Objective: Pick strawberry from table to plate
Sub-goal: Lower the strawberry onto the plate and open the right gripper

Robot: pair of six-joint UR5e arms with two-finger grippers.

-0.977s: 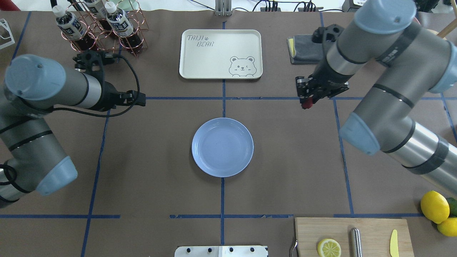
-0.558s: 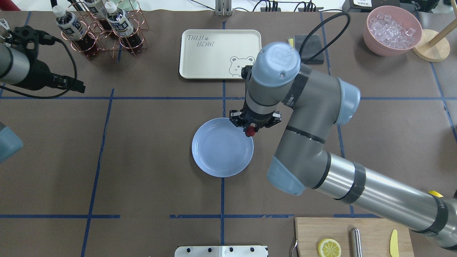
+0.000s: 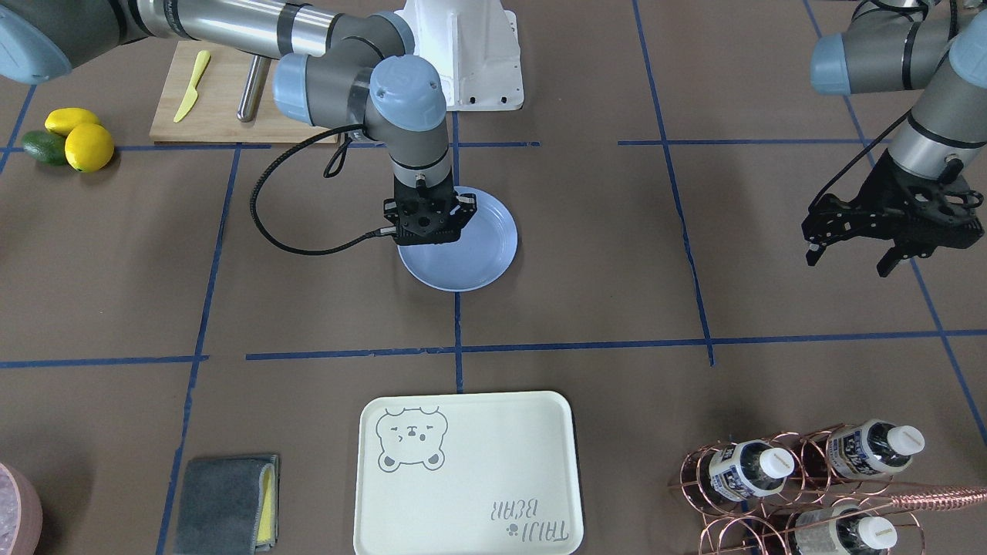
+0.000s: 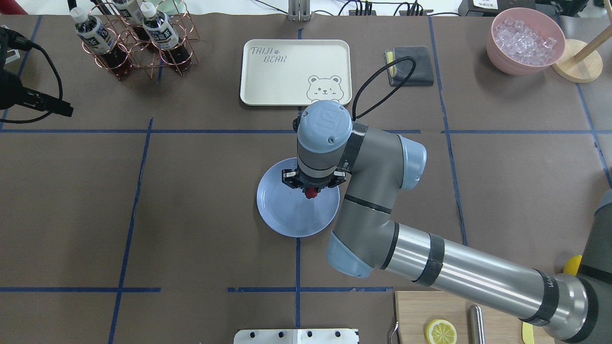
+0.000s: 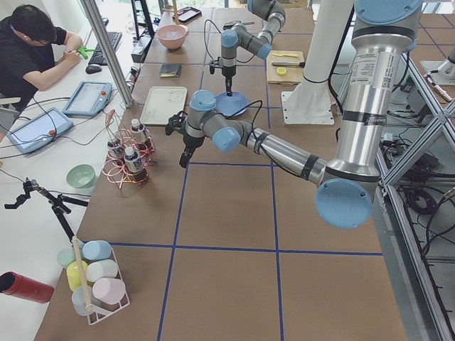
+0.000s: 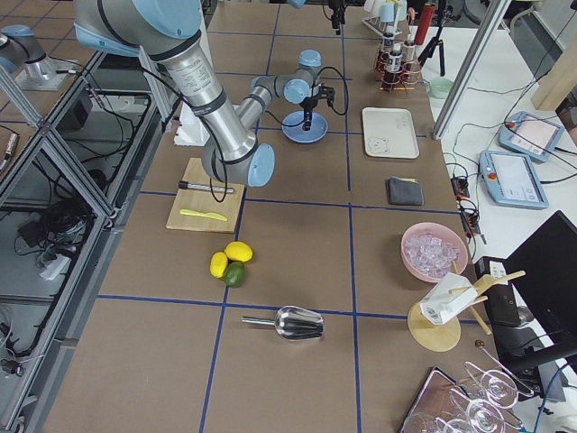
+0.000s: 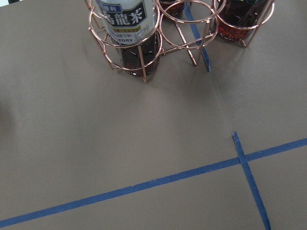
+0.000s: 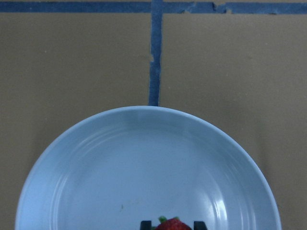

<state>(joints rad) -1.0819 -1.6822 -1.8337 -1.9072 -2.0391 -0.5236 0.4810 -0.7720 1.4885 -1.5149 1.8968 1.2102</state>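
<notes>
The strawberry (image 4: 311, 193) is a small red berry pinched between the fingers of my right gripper (image 4: 311, 190), which points straight down over the light blue plate (image 4: 287, 217) at the centre of the table (image 4: 191, 200). In the right wrist view the strawberry (image 8: 171, 224) peeks out at the bottom edge, with the plate (image 8: 120, 167) filling the lower half of the frame beneath it. Whether the berry touches the plate I cannot tell. From the front, the right gripper (image 3: 428, 227) hides the berry. My left gripper (image 3: 848, 260) hangs open and empty, far off near the bottle rack.
A cream bear tray (image 4: 295, 71) lies beyond the plate. A copper rack of bottles (image 4: 134, 38) stands at the far left, a grey cloth (image 4: 411, 64) and a pink bowl of ice (image 4: 526, 40) at the far right. A cutting board (image 4: 416, 315) with a lemon half (image 4: 441, 331) is near right.
My right arm swung left from the table's right side, carrying the strawberry over the plate's middle. My left arm pulled back toward the left edge.
</notes>
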